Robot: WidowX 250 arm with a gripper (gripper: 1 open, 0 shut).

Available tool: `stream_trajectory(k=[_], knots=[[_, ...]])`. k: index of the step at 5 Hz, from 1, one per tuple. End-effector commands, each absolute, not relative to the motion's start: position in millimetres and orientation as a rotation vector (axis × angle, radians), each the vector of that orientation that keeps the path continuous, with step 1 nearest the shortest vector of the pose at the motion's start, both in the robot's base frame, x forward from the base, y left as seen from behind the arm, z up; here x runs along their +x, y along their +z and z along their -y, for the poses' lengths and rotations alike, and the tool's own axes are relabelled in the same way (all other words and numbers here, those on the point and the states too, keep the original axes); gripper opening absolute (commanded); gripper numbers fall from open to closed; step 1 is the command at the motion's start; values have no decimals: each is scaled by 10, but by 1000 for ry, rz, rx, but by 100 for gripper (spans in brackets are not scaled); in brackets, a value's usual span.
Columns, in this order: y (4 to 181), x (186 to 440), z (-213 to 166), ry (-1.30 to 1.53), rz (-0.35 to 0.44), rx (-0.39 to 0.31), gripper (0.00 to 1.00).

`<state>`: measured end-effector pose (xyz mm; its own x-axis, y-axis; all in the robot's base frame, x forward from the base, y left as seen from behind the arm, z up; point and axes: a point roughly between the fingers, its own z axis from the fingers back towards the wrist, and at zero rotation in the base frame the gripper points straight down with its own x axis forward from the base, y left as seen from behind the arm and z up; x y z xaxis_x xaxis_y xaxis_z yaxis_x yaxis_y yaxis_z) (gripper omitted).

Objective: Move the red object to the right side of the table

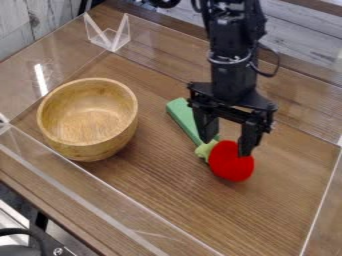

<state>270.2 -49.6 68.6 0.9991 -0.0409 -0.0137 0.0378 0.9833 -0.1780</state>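
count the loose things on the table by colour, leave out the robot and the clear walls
red: 1, the ball-like toy
green: 1, the block
brown: 1, the bowl
total: 3
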Motion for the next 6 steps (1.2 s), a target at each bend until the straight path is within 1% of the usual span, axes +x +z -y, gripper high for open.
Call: stream_trajectory(k=[1, 2, 3, 4, 6], knots=[[671, 2738, 400, 5, 13, -180, 100], [626, 2752, 341, -13, 9, -181, 0], [689, 2733, 354, 44, 23, -178, 100], [794, 2721, 371, 97, 51, -177, 100], [1109, 2864, 397, 121, 105, -168, 100]])
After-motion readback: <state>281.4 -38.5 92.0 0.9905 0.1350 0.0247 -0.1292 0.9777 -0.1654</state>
